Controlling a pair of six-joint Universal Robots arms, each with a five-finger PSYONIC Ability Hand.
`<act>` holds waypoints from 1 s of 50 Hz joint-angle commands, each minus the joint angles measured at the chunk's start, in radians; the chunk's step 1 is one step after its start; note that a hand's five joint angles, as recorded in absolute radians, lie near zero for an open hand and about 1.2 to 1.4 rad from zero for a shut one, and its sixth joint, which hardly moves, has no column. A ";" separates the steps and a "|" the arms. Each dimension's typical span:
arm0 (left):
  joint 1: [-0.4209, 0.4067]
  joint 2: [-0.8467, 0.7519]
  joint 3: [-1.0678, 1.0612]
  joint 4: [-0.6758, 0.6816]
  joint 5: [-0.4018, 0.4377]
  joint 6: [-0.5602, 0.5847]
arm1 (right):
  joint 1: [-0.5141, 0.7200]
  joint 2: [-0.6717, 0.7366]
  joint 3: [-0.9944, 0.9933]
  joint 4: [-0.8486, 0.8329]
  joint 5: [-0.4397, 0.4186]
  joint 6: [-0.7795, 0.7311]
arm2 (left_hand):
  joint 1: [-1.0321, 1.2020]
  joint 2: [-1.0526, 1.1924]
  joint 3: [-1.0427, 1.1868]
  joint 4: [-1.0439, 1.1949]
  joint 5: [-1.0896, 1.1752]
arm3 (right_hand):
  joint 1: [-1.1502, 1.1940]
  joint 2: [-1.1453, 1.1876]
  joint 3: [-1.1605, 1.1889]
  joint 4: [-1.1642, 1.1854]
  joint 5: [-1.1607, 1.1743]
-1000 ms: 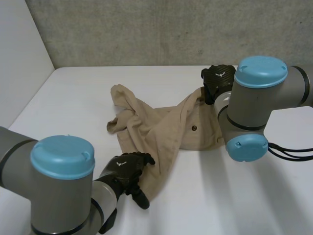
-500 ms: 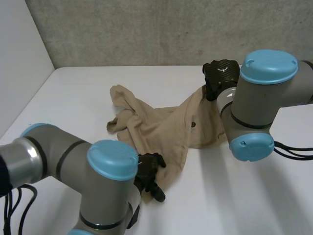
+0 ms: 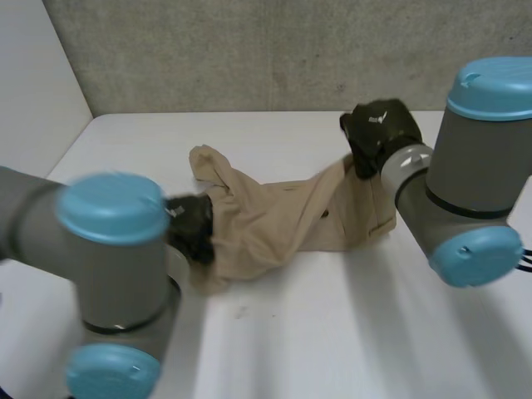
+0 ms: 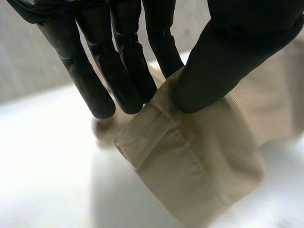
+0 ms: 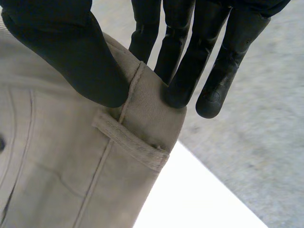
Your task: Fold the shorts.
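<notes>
Here the white table (image 3: pixel 332 332) carries the tan shorts (image 3: pixel 283 224), crumpled and stretched between the 2 hands; the right hand (image 3: pixel 378 137) pinches the waistband beside a belt loop (image 5: pixel 130 141), thumb against fingers; the left hand (image 3: pixel 189 231) pinches a stitched edge at the opposite end

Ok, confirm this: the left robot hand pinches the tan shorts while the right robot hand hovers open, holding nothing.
Wrong on the right robot hand: the right wrist view shows it pinching the shorts beside a belt loop, not open. The left robot hand does pinch them.
</notes>
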 commanded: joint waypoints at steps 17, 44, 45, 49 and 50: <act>0.222 -0.089 -0.120 0.237 0.340 0.461 | -0.038 0.013 0.277 0.018 -0.069 -0.068 | -0.298 -0.353 -0.344 -0.350 -0.305 | 0.427 0.215 0.195 0.202 0.236; 0.294 0.055 -0.191 -0.108 0.467 0.273 | -0.041 0.040 0.289 0.001 -0.068 -0.039 | -0.727 -0.783 -0.774 -0.780 -0.735 | 0.427 0.215 0.195 0.202 0.236; 0.297 0.055 -0.191 -0.118 0.486 0.273 | -0.038 0.040 0.289 0.001 -0.068 -0.039 | -0.727 -0.783 -0.774 -0.780 -0.735 | 0.427 0.215 0.195 0.202 0.236; 0.312 0.054 -0.191 -0.157 0.543 0.276 | -0.041 0.040 0.292 0.001 -0.068 -0.039 | -0.724 -0.780 -0.771 -0.777 -0.732 | 0.427 0.215 0.195 0.202 0.236; 0.314 0.052 -0.189 -0.160 0.543 0.276 | -0.041 0.040 0.292 0.001 -0.068 -0.039 | -0.721 -0.777 -0.768 -0.774 -0.729 | 0.427 0.215 0.195 0.202 0.236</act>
